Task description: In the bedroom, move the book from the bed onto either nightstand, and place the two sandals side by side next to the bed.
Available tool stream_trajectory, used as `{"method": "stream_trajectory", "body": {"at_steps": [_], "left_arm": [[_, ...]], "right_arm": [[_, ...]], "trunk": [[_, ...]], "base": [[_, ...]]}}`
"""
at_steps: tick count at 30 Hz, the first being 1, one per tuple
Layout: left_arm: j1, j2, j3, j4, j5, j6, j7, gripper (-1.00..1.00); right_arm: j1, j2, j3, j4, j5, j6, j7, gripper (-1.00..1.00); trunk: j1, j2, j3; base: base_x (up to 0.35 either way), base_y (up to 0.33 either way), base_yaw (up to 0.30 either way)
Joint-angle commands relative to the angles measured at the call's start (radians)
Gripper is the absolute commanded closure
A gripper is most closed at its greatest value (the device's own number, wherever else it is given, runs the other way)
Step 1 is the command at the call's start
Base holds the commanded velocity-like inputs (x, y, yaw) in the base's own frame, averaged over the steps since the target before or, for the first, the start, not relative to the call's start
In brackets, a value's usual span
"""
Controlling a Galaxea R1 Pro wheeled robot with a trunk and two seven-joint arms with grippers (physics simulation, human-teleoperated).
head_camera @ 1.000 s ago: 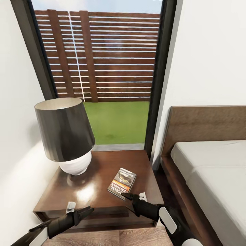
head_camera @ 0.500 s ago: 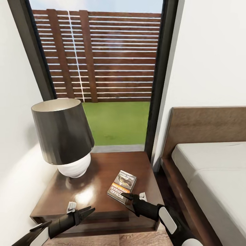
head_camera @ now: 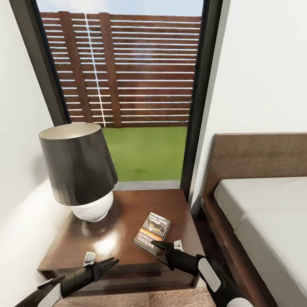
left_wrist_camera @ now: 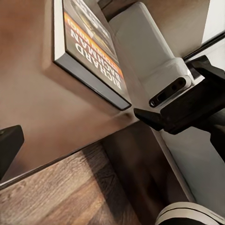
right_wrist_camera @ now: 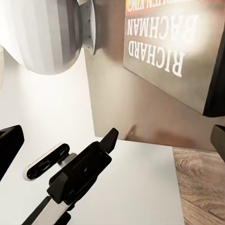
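You have one bed [head_camera: 264, 213] at your right, its grey mattress bare and its brown headboard against the white wall. One tall dark-framed window [head_camera: 128, 85] stands ahead, showing a slatted fence and grass. One nightstand [head_camera: 123, 238] sits below it, between the left wall and the bed; its glossy top is your surface. One lamp [head_camera: 79, 170] with a dark shade and white ribbed base stands on the surface's far left part. One book [head_camera: 152, 233] lies flat, cover up, on the surface's near right part, its long axis running from the near left to the far right, orange band and author lettering toward you. Your right hand [head_camera: 167, 245] hovers just at the book's near edge, fingers spread, holding nothing. Your left hand [head_camera: 102, 261] hangs over the near edge of the surface, fingers apart, also holding nothing.
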Motion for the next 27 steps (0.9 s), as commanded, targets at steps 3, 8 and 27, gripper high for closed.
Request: {"method": "stream_trajectory", "body": {"at_steps": [3,8,27], "left_arm": [[0.0,0.001,-0.007,0.0,0.01,0.008,-0.002,-1.0],[-0.001,0.001,-0.008,0.0,0.01,0.009,-0.002,-1.0],[-0.001,0.0,-0.009,-0.002,0.009,0.008,-0.001,-1.0]], "right_arm": [[0.0,0.0,0.0,0.0,-0.003,0.005,0.0,-1.0],[0.0,-0.001,0.0,0.0,-0.003,0.005,0.0,-1.0],[0.0,0.0,0.0,0.0,-0.003,0.003,0.0,-1.0]], "trunk": [[-0.001,0.0,0.003],[-0.003,0.001,0.022],[-0.069,0.121,0.083]], "base": [[0.0,0.0,0.0],[0.0,0.0,0.0],[0.0,0.0,0.0]]}}
